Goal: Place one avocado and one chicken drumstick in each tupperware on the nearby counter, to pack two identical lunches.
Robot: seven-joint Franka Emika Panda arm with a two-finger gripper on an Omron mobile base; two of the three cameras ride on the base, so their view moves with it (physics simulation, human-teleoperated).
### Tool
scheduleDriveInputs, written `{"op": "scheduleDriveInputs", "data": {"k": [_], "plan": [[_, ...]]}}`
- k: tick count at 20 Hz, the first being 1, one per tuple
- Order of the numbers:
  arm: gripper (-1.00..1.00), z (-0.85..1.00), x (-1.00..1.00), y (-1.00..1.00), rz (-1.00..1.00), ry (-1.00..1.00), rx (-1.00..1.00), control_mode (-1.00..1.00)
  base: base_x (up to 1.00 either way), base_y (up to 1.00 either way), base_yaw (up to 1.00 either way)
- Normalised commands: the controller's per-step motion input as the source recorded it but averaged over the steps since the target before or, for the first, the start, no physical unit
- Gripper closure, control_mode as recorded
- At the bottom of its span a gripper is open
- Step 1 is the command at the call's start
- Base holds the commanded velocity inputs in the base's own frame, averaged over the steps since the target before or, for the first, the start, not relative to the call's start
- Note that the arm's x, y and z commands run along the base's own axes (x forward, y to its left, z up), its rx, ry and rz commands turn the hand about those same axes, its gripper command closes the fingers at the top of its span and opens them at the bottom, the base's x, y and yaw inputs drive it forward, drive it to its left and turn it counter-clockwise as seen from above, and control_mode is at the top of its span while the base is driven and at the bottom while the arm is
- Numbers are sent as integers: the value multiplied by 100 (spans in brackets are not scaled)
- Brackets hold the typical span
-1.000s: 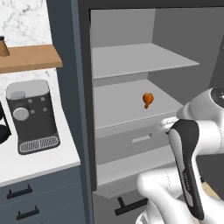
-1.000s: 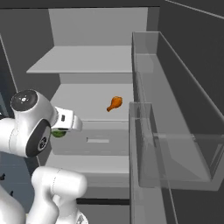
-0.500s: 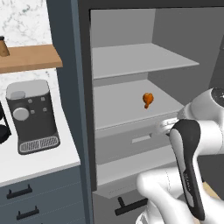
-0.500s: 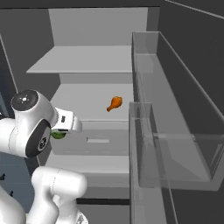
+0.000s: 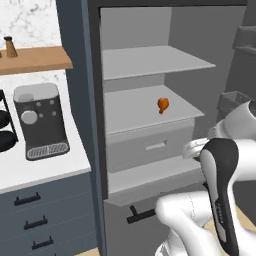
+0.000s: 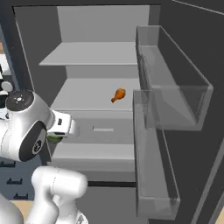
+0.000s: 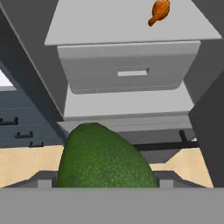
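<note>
My jaws are clenched on the bumpy green avocado (image 7: 105, 157), low centre of the hand view. I judge it could slip en route to the white bench (image 5: 35, 167). The orange chicken drumstick (image 6: 118, 95) waits on the grey fridge shelf (image 6: 87, 94).
</note>
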Motion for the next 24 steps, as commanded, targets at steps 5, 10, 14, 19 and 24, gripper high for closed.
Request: {"op": "scheduleDriveInputs", "data": {"k": [5,10,14,19,24], "plan": [[100,0,0,0,0,0,0,100,-82,81,20],[100,0,0,0,0,0,0,100,-41,100,32],[100,0,0,0,0,0,0,100,-3,100,23],[100,0,0,0,0,0,0,100,43,98,10],[100,0,0,0,0,0,0,100,70,97,0]]}}
